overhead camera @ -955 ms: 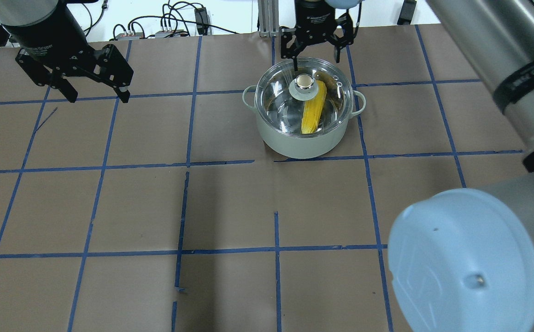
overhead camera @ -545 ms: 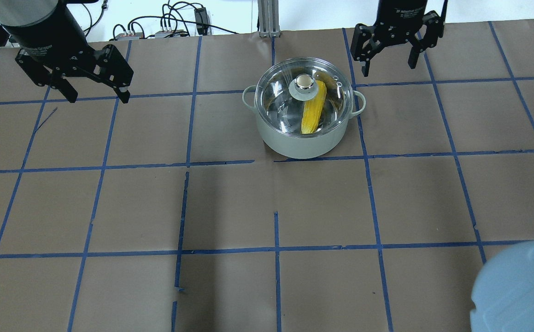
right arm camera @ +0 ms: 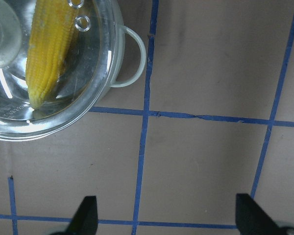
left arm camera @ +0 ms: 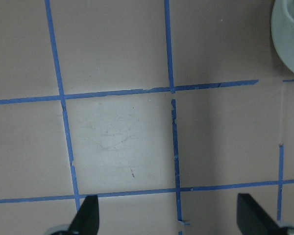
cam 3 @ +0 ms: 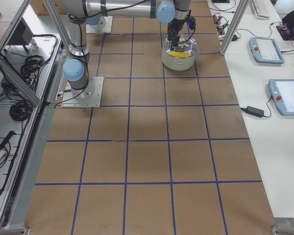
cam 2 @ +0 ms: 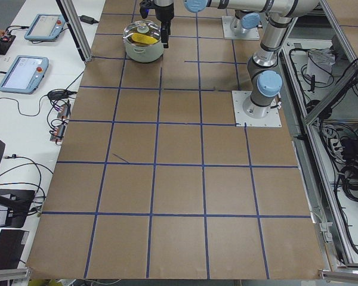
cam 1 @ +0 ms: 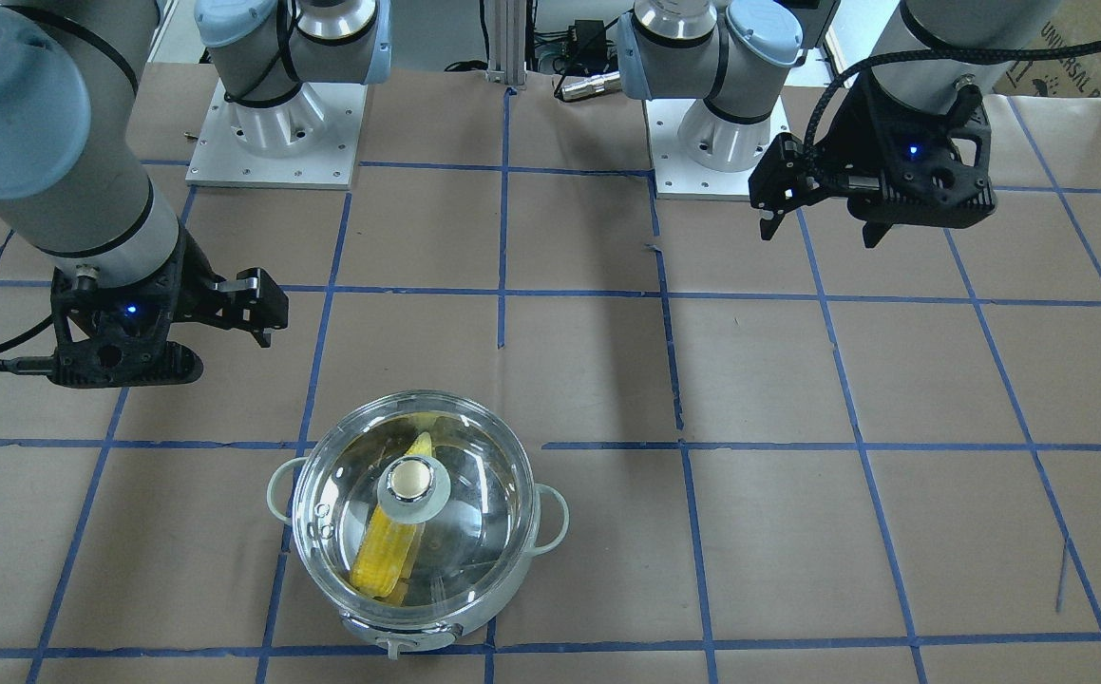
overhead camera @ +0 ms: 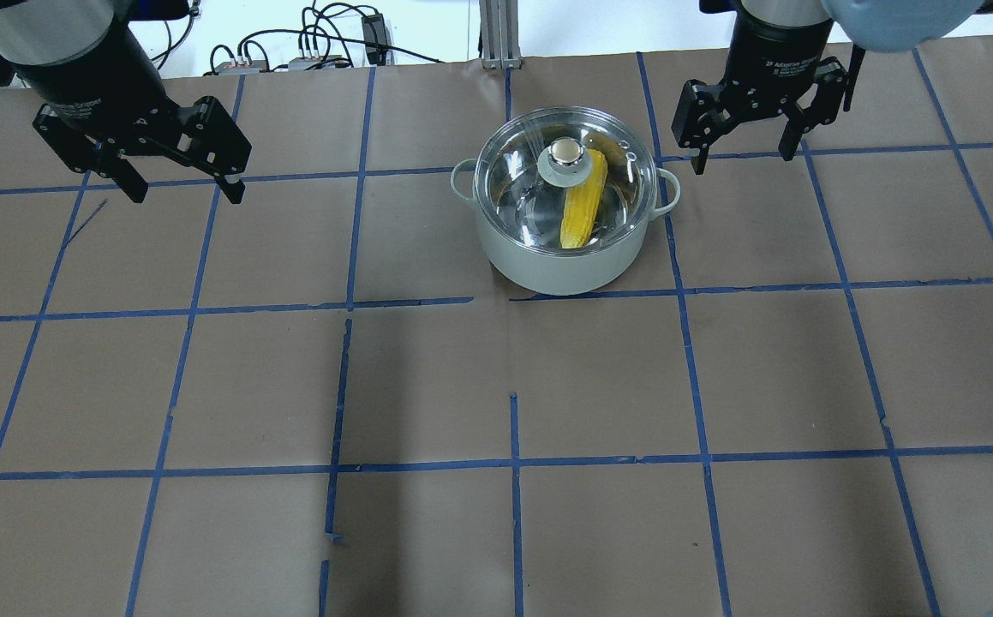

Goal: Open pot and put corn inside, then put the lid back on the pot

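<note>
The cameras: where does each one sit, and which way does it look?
Overhead: behind the robot, looking down on the table; left gripper, right gripper show.
Front-facing: across the table, facing the robot; both bases and arms show.
Exterior left: table's left end, looking along it; both arm bases.
Exterior right: opposite end, likewise.
Left wrist: looking straight down; fingertips, pot's edge.
Right wrist: looking down; fingertips, corn under lid.
Shared: every view shows the pot.
</note>
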